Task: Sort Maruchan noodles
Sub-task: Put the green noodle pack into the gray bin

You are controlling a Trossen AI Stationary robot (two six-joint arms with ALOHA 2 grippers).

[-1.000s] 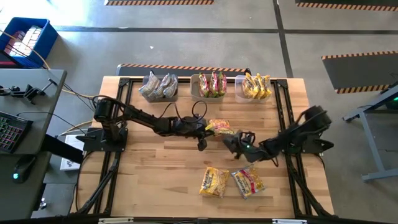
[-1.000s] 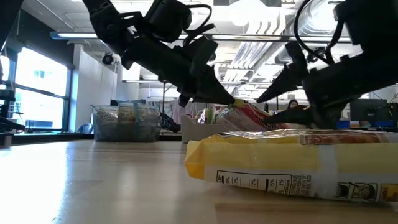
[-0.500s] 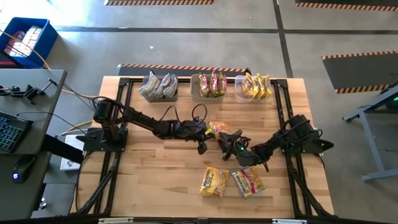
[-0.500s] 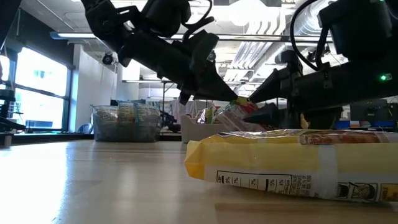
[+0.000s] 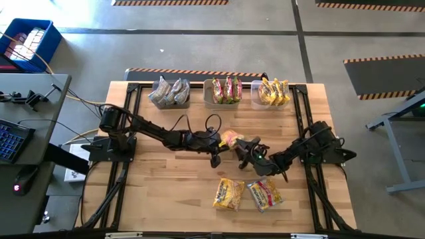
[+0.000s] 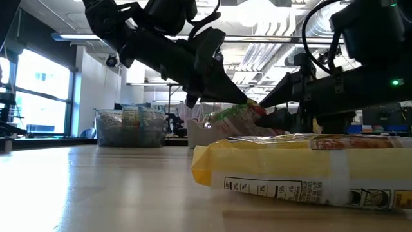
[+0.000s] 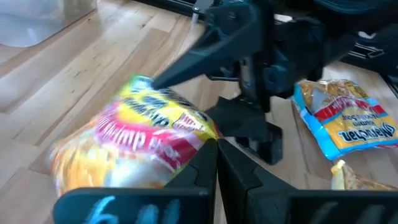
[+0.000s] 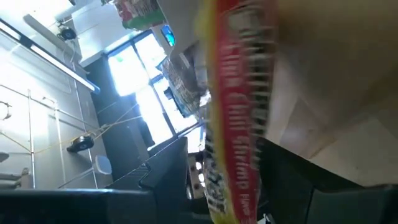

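A yellow noodle packet with red and pink print hangs above the table's middle. My left gripper is shut on it and reaches in from the table's left. My right gripper is open and comes from the right. Its two fingers stand above and below the packet's free end. Two more yellow packets lie flat near the table's near edge. One of them fills the foreground of the low view. My left gripper pinches the packet between its two fingers at one edge, near a corner. The fingers come slanting down from the table's left. The packet is lifted clear of the table and juts out beyond the fingertips. Whether my right gripper touches the packet I cannot tell.
Three bins stand along the far edge: silvery packets on the left, red and green ones in the middle, yellow ones on the right. Bare wood lies left of the two near packets.
My right gripper has kept close to the held packet, and stayed open. The packet in my left gripper has turned about, so it shows narrower from above. The two packets near the front have not moved.
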